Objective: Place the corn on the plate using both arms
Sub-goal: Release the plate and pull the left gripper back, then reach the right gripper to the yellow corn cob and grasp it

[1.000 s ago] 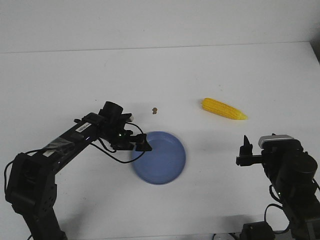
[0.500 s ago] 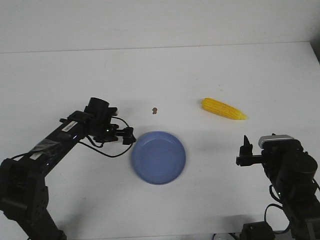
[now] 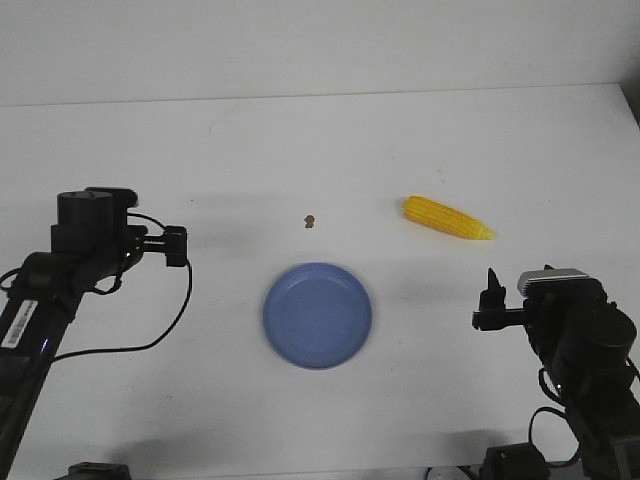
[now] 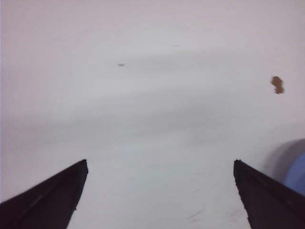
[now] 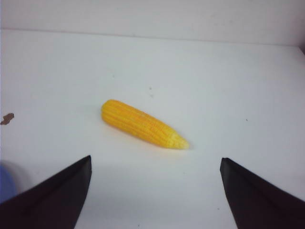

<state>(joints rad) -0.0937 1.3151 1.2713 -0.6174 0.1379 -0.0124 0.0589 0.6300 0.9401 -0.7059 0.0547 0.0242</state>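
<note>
The yellow corn [image 3: 447,218] lies on the white table right of centre, pointed end to the right; it also shows in the right wrist view [image 5: 143,124]. The periwinkle-blue plate [image 3: 317,315] sits empty near the table's middle front; a sliver of it shows in the left wrist view [image 4: 296,174]. My left gripper [image 3: 177,245] is open and empty, well left of the plate. My right gripper [image 3: 490,300] is open and empty, in front of the corn and right of the plate. Its fingers [image 5: 52,195] frame bare table short of the corn.
A small brown crumb [image 3: 310,220] lies on the table behind the plate, left of the corn; it shows in the left wrist view [image 4: 277,84] and the right wrist view [image 5: 7,118]. The table's back edge meets a white wall.
My left arm has pulled back from the plate's left rim to the far left of the table, leaving the plate in place. The right arm, corn and plate have not moved.
</note>
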